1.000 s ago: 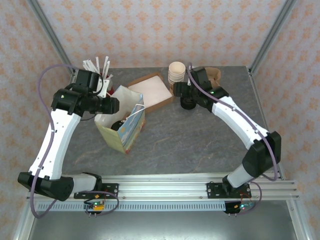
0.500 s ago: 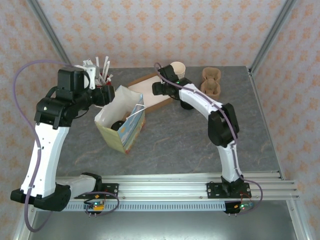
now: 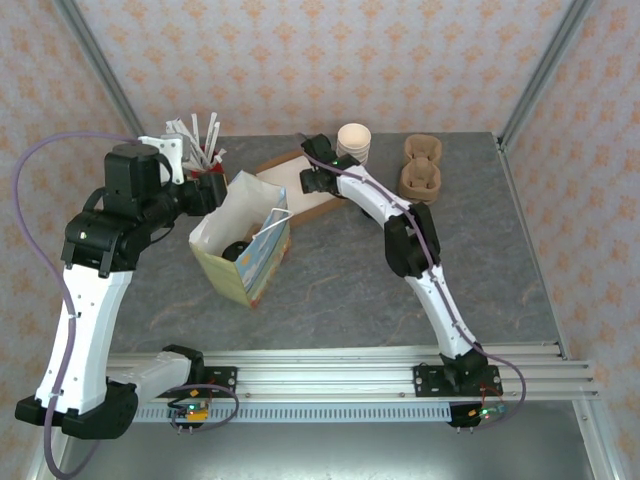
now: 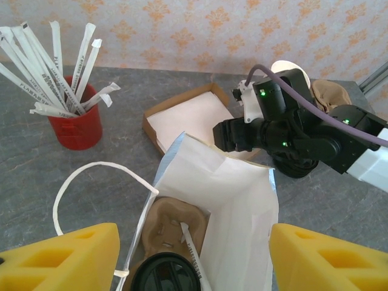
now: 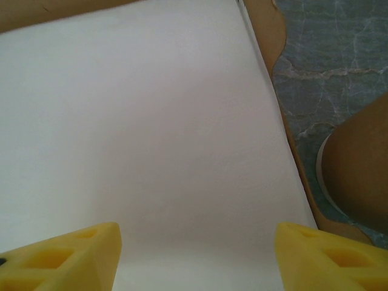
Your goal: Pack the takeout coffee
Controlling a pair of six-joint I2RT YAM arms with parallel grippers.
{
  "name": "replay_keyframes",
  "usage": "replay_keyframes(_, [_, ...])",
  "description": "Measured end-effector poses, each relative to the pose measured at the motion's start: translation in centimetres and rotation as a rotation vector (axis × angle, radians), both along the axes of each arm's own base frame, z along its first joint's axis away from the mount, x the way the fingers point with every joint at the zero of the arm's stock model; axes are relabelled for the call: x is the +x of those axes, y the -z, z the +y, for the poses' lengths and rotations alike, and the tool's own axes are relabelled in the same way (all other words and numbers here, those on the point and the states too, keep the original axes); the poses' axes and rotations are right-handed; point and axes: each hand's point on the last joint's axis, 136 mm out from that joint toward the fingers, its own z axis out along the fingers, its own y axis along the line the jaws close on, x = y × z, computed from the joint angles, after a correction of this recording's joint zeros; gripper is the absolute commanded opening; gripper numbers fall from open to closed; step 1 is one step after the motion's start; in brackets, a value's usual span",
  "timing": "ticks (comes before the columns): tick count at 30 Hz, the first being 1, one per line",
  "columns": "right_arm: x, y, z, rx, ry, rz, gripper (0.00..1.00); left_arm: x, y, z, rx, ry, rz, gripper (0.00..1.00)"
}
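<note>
Backdrop: peach patterned wallpaper is seen behind a grey veined desk [image 3: 350, 280].
Takeout coffee: the takeout coffee [image 4: 162, 276] is found inside the open paper bag [image 3: 250, 255], seated in a pulp carrier [image 4: 170, 221]. Its black lid is what is seen of it, and a wrapped straw [image 4: 189, 245] is laid just beside the lid.
Left end effector: the left end effector [image 4: 194, 230] is held above the bag mouth with its fingers partly open, and nothing is gripped.
Right end effector: the right end effector [image 5: 197, 227] is held low over the white napkins [image 5: 151, 121] in the cardboard box [image 3: 300, 185], apart from the bag. Its fingers are parted and nothing is held between them.
Surroundings: a red cup [image 4: 77, 118] of wrapped straws is stood behind the bag, and a stack of cream cups [image 3: 353, 142] is placed at the far edge.
Handling: the cup is judged light and thin-walled, easily dented by a hard squeeze. The lid is judged smooth and liable to pop off, and a spill is risked if the cup is tilted.
Where to hold: the paper wall just below the lid rim is judged the best place, with the cup kept upright. As that wall is hidden in the bag, the bag is better lifted by its top edge.
</note>
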Motion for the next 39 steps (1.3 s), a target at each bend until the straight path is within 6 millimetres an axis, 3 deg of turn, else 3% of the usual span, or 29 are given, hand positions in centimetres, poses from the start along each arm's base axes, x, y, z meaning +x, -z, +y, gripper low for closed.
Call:
replay_keyframes(8, [0.3,2.1,-0.2,-0.019,0.002,0.028,0.57,0.0,0.1,-0.1,-0.001,0.003,0.004,0.67])
replay_keyframes(24, [0.3,1.8,0.8,0.037,-0.010,0.041,0.21,0.1,0.6,-0.1,0.004,0.005,0.014,0.67])
replay_keyframes(31, [0.5,0.5,1.7,0.088,-0.021,0.038,0.11,0.0,0.7,0.0,0.011,0.008,0.014,0.67])
replay_keyframes(35, [0.7,-0.4,2.0,0.106,-0.026,0.025,0.19,-0.1,0.9,0.0,0.011,0.008,0.017,0.67])
replay_keyframes(39, [0.8,-0.1,1.3,0.068,-0.008,0.019,0.46,-0.2,1.1,0.0,0.012,0.009,0.024,0.67])
